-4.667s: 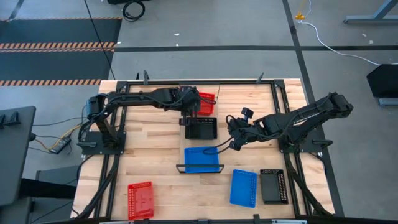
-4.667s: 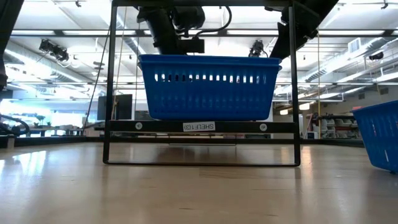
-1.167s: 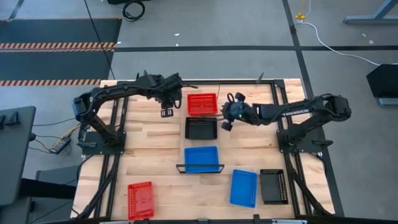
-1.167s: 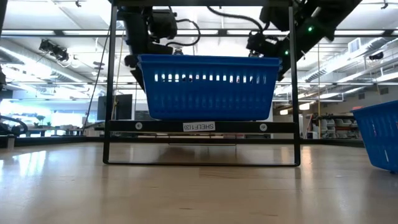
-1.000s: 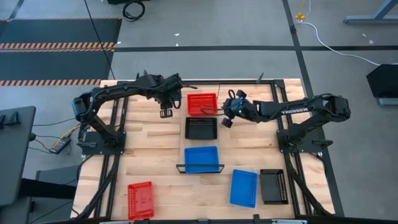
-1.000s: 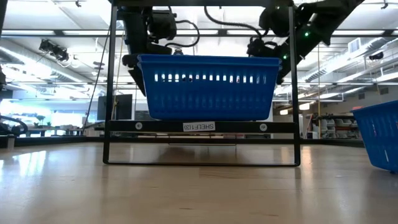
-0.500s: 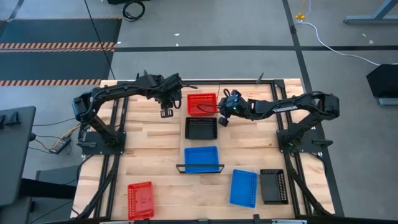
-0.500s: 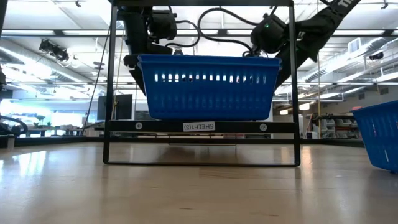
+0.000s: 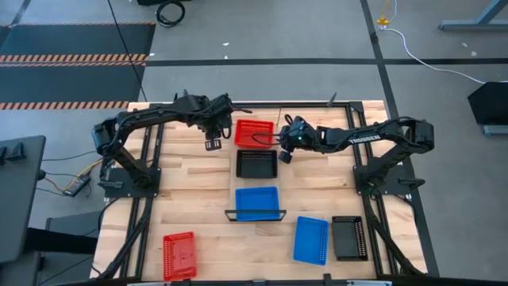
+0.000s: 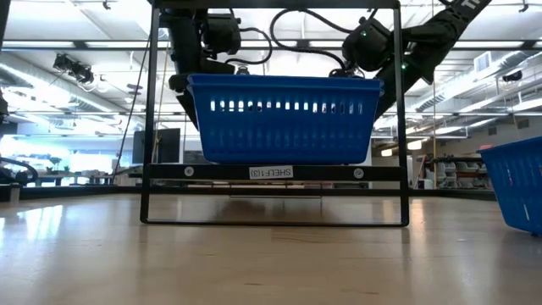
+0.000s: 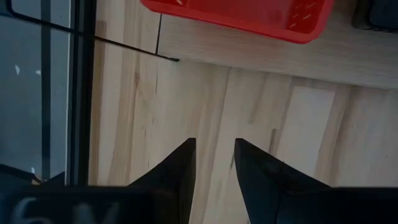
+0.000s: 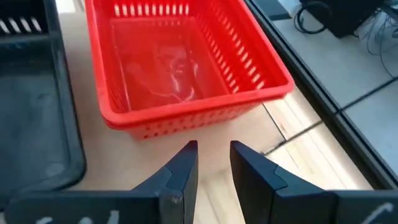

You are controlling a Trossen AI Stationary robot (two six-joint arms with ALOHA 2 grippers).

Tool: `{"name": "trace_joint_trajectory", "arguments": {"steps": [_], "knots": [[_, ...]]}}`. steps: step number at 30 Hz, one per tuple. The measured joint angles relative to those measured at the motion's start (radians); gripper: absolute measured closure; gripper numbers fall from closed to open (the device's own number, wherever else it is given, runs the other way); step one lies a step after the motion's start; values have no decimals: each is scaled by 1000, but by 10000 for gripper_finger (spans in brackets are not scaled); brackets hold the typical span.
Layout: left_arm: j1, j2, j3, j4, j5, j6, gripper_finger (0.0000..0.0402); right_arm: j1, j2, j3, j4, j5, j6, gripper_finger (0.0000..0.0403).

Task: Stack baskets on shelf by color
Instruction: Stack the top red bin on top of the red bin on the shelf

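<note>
Right end effector (image 9: 279, 144) just right of the red basket (image 9: 255, 133), upper centre of the high view, fingers narrowly parted, gripping nothing. Left end effector (image 9: 213, 143) left of that basket, likewise slightly apart, empty. Basket at shelf (image 9: 235, 171) far end.

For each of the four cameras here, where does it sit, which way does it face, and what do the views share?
High view: overhead, straight down on the table; both arms show.
Low view: table height, level through the shelf frame at a blue basket; arms hang behind.
Left wrist view: over the left gripper, down at the table planks.
Right wrist view: past the right gripper at the red basket.
Shared: both wrist views show that red basket.
</note>
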Motion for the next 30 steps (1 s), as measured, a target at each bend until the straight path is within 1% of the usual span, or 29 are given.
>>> {"name": "trace_joint_trajectory", "arguments": {"steps": [4,7,10,15,18,23,25,28,30], "knots": [[0,0,0,4,0,-26,285,0,-1,0,-35,58,0,302],[0,0,-23,58,22,-66,285,-1,-1,0,-39,76,1,302],[0,0,-83,110,54,-73,285,0,-1,0,-36,75,4,302],[0,5,-208,203,52,-2,285,-1,-2,0,-33,76,5,302],[0,5,-246,266,52,11,285,0,-2,0,-18,75,5,302],[-14,5,-258,408,52,33,285,-1,-2,0,1,66,5,302],[-25,5,-258,448,68,33,285,-1,-2,0,0,63,7,302],[-42,5,-258,480,119,45,285,-1,-2,0,-1,56,11,302],[-54,5,-258,487,123,46,285,-1,-2,0,-1,48,11,302]]}}
